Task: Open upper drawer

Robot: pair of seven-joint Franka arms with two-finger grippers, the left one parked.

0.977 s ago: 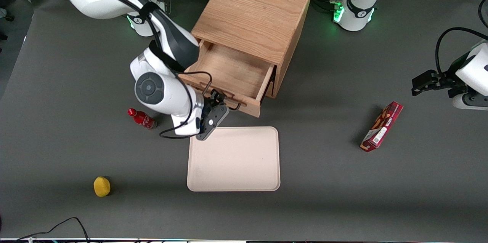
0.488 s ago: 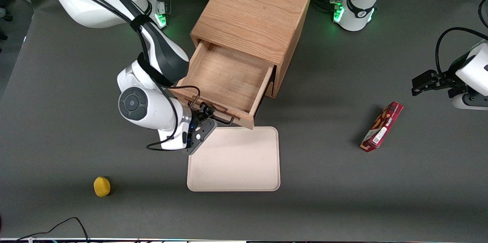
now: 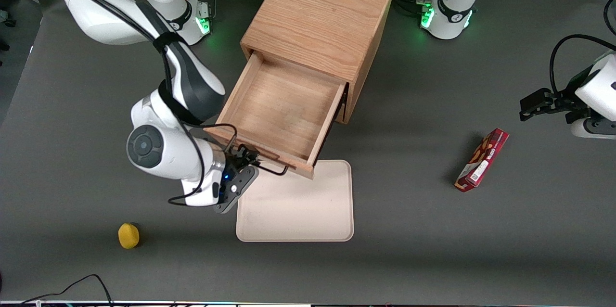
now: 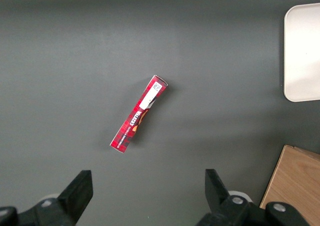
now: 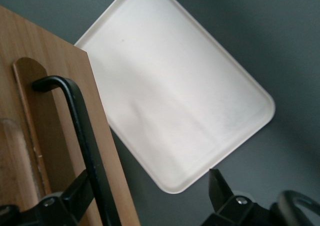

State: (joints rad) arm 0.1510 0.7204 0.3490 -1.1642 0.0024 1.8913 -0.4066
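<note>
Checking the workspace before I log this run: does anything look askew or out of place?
The cabinet sits skewed to the table edges, and its pulled-out upper drawer overhangs the beige tray's corner. The gripper is at the drawer's black handle.

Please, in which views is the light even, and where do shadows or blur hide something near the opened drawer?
Front view: even light and sharp; the upper drawer casts a shadow on the tray, and the gripper sits at the handle. Right wrist view: the handle and drawer front are slightly soft, with a shadow band on the tray. Left wrist view: flat light; the snack box is clear.
</note>
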